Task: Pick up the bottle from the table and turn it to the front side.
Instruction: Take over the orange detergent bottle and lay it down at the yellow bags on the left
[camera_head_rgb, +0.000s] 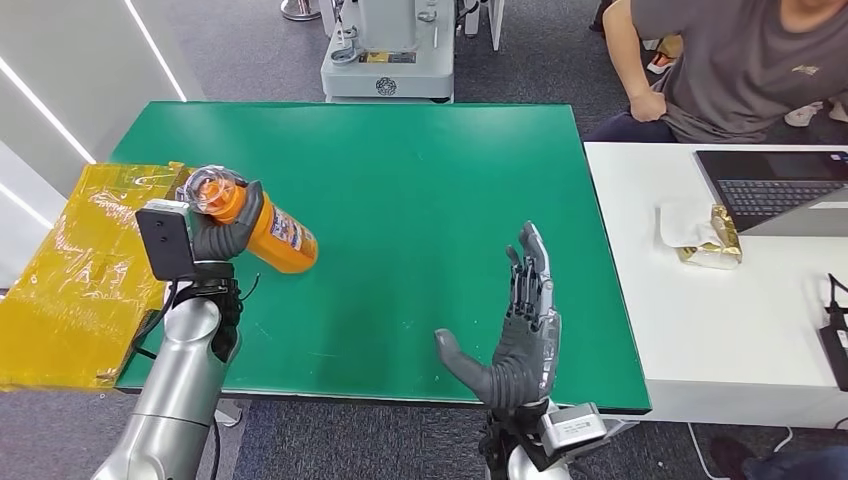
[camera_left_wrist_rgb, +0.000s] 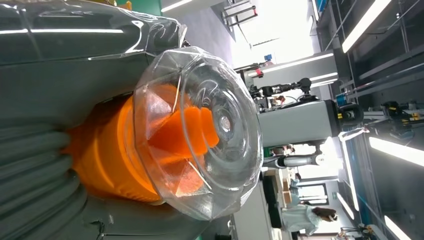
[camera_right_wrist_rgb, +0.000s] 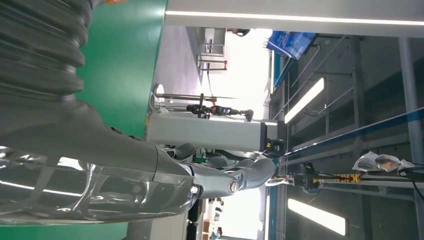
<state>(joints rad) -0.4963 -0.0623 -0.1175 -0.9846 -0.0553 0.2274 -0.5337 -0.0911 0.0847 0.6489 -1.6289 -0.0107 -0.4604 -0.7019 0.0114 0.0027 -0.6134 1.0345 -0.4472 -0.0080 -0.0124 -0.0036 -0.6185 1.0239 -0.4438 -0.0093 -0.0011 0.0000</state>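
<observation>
Head view, far left first: a crinkled yellow plastic sheet (camera_head_rgb: 75, 270) lies over the left end of the green tabletop (camera_head_rgb: 400, 200) and hangs past its edge. Just beside it, the left hand (camera_head_rgb: 222, 232) holds the orange bottle (camera_head_rgb: 262, 228) clear of the tabletop, dark fingers (camera_head_rgb: 238, 232) wrapped round its body near the clear faceted cap (camera_head_rgb: 208, 188). The bottle is tilted, cap end toward the camera and up, base pointing away over the green surface, with a printed label (camera_head_rgb: 288, 232) showing on its side. From the left wrist camera the clear cap (camera_left_wrist_rgb: 200, 130) with the orange neck inside faces the lens, confirming the grip sits just behind the cap. Further right, well apart from the bottle, the right hand (camera_head_rgb: 520, 330) hovers over the tabletop near its front edge, palm up on edge, fingers straight and slightly apart, thumb stuck out to the side, holding nothing. Beyond the green surface on the right stands a white desk (camera_head_rgb: 650, 330) with a laptop (camera_head_rgb: 775, 190) and a crumpled wrapper (camera_head_rgb: 710, 238); a seated person (camera_head_rgb: 740, 70) is behind it. As I judge it, the pick-up is done; what remains is the turning, since I cannot tell whether the label now faces front.
</observation>
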